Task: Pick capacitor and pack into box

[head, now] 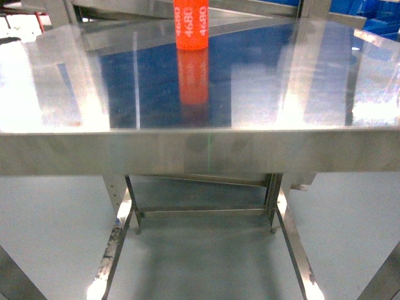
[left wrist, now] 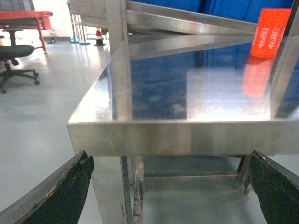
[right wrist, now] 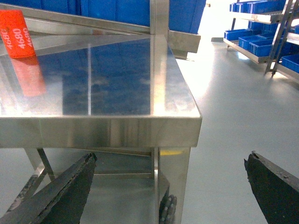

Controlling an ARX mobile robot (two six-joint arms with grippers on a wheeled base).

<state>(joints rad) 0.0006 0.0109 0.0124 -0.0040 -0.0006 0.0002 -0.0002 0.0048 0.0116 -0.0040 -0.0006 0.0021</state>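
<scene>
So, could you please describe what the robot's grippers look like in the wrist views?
Only the fingers show. The left gripper has two black, wedge-shaped fingers with scuffed, worn edges; the right gripper has the same black, chipped fingers. No cables or markings are visible.

Orange capacitor (left wrist: 270, 32) (upright) on table (left wrist: 187, 135)

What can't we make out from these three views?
- Capacitor: top cut off by the head view's upper edge; also clipped in the right wrist view.
- Box: in no view.
- Left gripper, right gripper: finger bases cut by the bottom edge.
- Blue bins: contents too small.
</scene>
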